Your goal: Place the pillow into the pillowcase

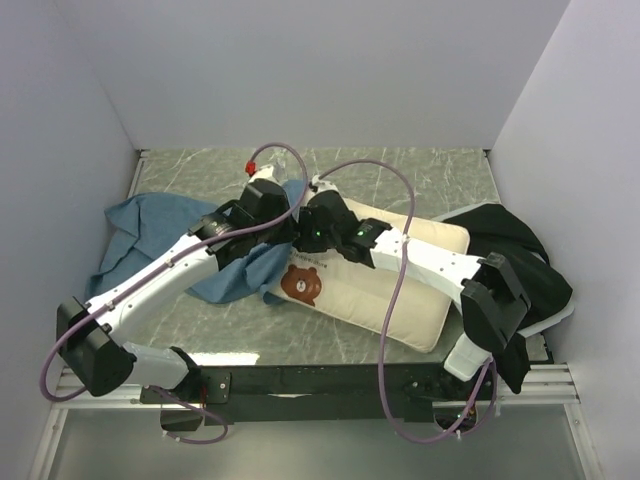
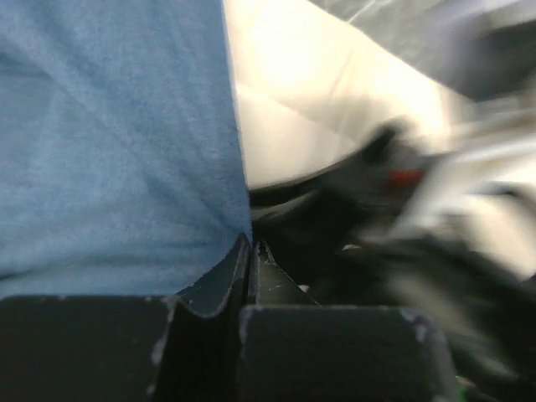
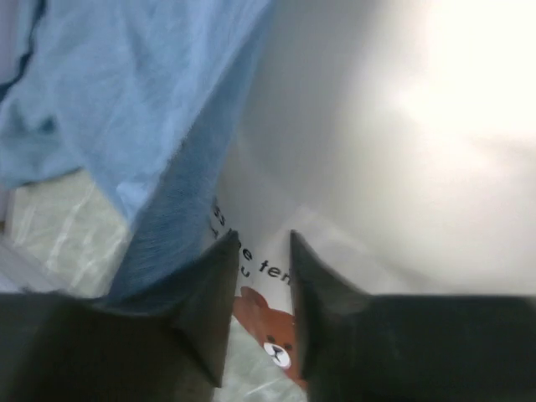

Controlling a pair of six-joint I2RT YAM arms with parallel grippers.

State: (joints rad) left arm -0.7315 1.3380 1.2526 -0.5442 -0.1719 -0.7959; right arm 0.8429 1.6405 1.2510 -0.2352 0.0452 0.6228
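Top view
- Pillow (image 1: 410,295): lies flat, right of centre on the table (image 1: 400,175), bear face at its left end.
- Pillowcase (image 1: 150,225): crumpled on the left; one edge reaches the pillow's left end.
- Left gripper (image 1: 282,222): over that cloth edge, at the pillow's far-left corner.
- Right gripper (image 1: 302,245): just beside the left one, above the bear face.
- Bundle (image 1: 510,245): black, at the pillow's right end.
- Hidden: both sets of fingertips, under the wrists; the arms cover part of the pillow's left end and middle.

Left wrist view
- Fingers (image 2: 222,280): pressed together, only a slit between them, with the pillowcase hem pinched at the tips.
- Pillowcase: fills the left half.
- Pillow: upper right, beyond the hem.
- Hard to make out: the right side is a dark blur.

Right wrist view
- Fingers (image 3: 209,285): a narrow gap, nothing seen clamped in it.
- Pillow: behind the gap, showing text and the bear.
- Pillowcase: hangs on the left, its edge at the left finger.
- Washed out: the pillow's upper right.
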